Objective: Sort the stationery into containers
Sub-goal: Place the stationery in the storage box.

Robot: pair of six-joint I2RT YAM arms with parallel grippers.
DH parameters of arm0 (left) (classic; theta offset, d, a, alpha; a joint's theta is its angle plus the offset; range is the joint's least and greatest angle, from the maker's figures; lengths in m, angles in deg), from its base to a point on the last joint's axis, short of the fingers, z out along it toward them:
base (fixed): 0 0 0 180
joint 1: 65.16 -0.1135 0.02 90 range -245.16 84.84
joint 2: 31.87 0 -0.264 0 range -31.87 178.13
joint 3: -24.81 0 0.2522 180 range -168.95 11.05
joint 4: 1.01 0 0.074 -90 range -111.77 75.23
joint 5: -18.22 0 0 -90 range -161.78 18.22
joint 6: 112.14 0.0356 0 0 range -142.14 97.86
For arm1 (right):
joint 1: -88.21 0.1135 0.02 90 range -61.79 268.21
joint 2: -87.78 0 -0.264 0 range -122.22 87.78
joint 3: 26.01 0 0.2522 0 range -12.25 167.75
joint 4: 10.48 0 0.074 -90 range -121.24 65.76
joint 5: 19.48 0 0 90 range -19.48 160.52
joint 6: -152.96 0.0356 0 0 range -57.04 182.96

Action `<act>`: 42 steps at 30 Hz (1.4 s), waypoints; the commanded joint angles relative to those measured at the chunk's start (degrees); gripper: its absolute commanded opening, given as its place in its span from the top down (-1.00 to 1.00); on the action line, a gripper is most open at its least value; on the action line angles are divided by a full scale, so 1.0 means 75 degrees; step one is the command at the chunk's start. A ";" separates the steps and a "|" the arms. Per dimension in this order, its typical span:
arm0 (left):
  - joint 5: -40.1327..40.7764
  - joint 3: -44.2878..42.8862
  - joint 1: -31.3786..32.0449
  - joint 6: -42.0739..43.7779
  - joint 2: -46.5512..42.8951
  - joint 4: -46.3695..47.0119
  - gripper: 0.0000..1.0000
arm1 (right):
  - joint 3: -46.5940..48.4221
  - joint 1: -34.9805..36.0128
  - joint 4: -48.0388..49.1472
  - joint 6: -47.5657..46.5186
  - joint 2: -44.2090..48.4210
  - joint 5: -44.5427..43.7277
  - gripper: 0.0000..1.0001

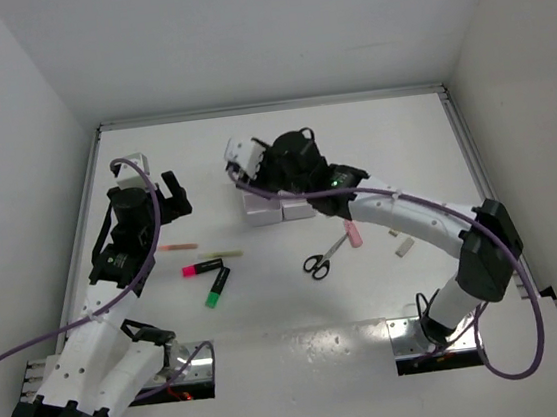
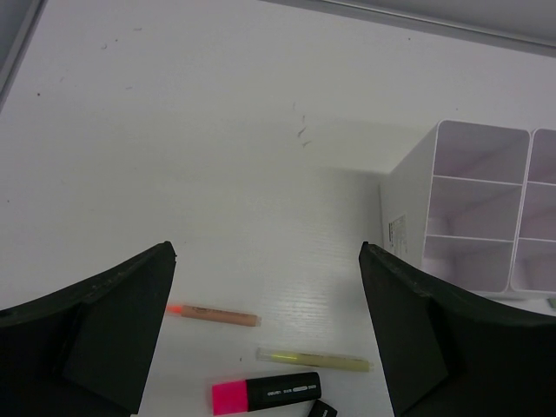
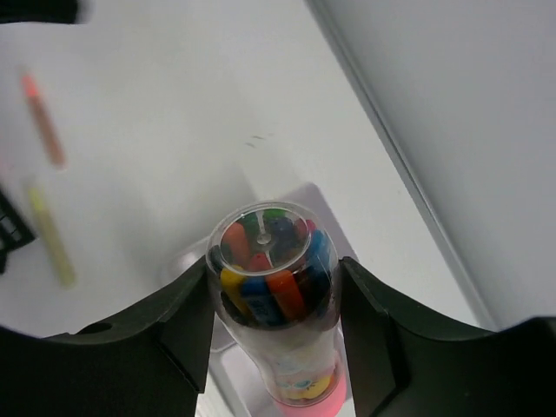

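Pink at the far end and clear at the near one, the tube (image 3: 276, 300) packed with coloured pens sits clamped between the fingers of the right gripper (image 3: 274, 287). It's held on end, pink cap down, right over the containers (image 3: 306, 198). That makes sense: a long thing goes into a square compartment only end first. The cap hasn't reached a compartment floor yet.

Over on the other side, the left gripper (image 2: 268, 254) hangs with jaws spread wide and nothing between them. It's poised above the table (image 2: 174, 130), where the pink stick (image 2: 213, 314), yellow stick (image 2: 314, 359) and pink highlighter (image 2: 265, 393) lie loose near the containers. It isn't lined up for the next pick. Scissors (image 1: 321, 258) and the green highlighter (image 1: 217, 287) wait unsorted nearer the bases.
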 commanded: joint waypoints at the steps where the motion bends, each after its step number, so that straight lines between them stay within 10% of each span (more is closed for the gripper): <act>1: 0.0065 -0.0330 0.0031 0.0026 -0.0120 0.0156 -0.86 | 0.0254 -0.0906 0.1115 0.2013 0.0017 -0.0182 1.00; 9: 0.0065 -0.0330 0.0031 0.0026 -0.0120 0.0156 -0.86 | -0.0438 -0.3029 0.3012 0.4102 -0.0451 0.2908 1.00; 18: 0.0065 -0.0330 0.0031 0.0026 0.0020 0.0156 -0.86 | -0.1096 -0.4331 0.8259 0.5990 -0.1670 0.6625 1.00; 42: 0.0065 -0.0330 0.0031 -0.0045 0.0243 0.0156 -0.86 | -0.1083 -0.5093 0.9753 0.6120 -0.2902 0.7202 1.00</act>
